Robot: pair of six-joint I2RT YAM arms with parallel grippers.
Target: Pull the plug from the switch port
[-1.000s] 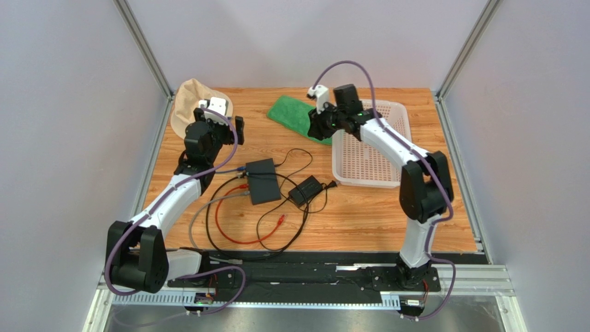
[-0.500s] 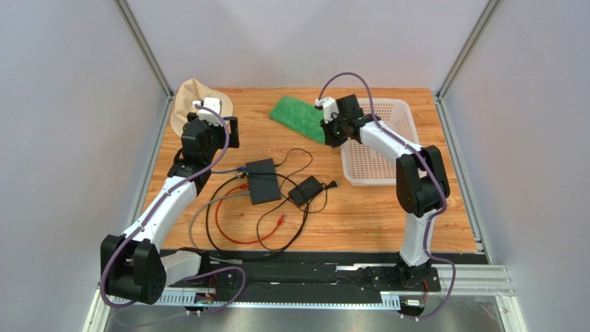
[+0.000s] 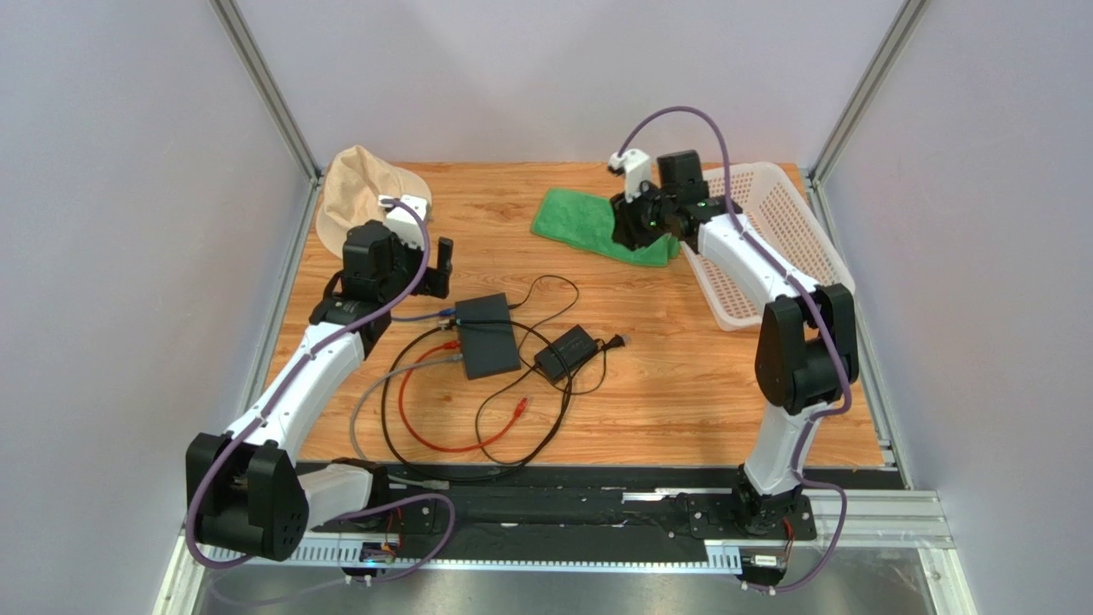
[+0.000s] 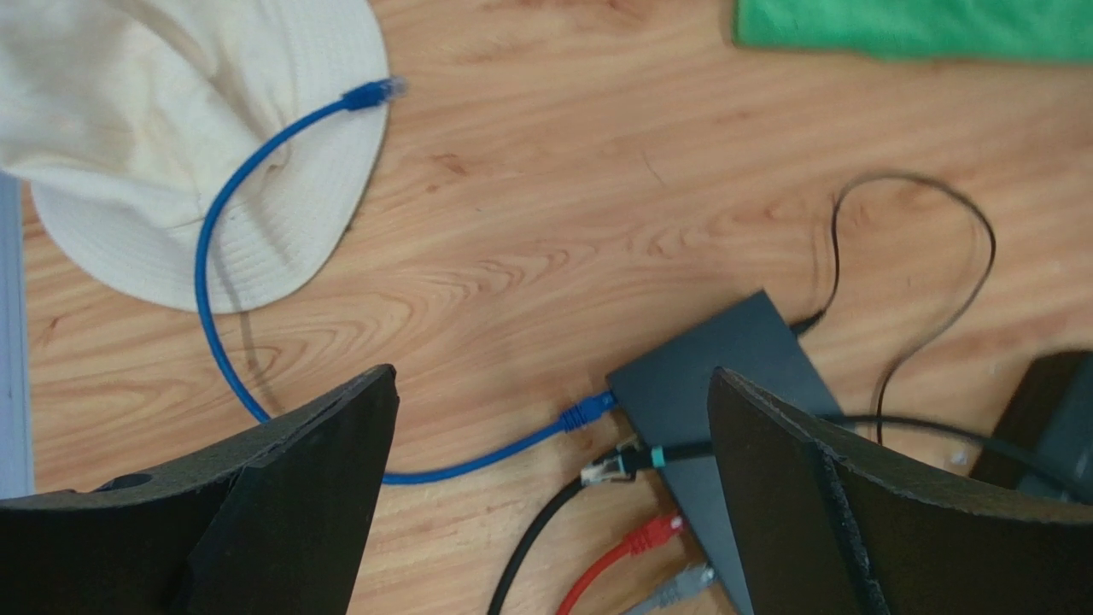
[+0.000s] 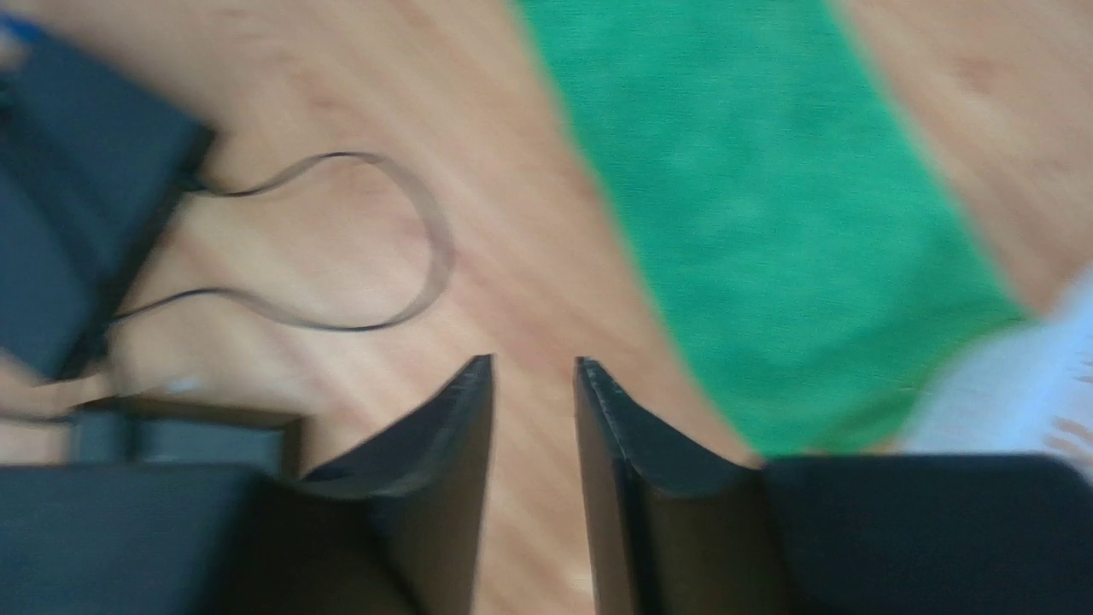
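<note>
left wrist: blue plug [image 4: 588, 411] sits in switch port [image 4: 615, 400]; left tool [image 4: 549, 387] gapes.

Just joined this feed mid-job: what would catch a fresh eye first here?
The flat black switch box sits mid-table, with blue, black, red and grey plugs in a row along its left edge. The left gripper hangs wide open and empty just above that plugged side. Far across, the right gripper, jaws slightly apart and holding nothing, hovers at the edge of a bright green cloth, next to a white basket.
</note>
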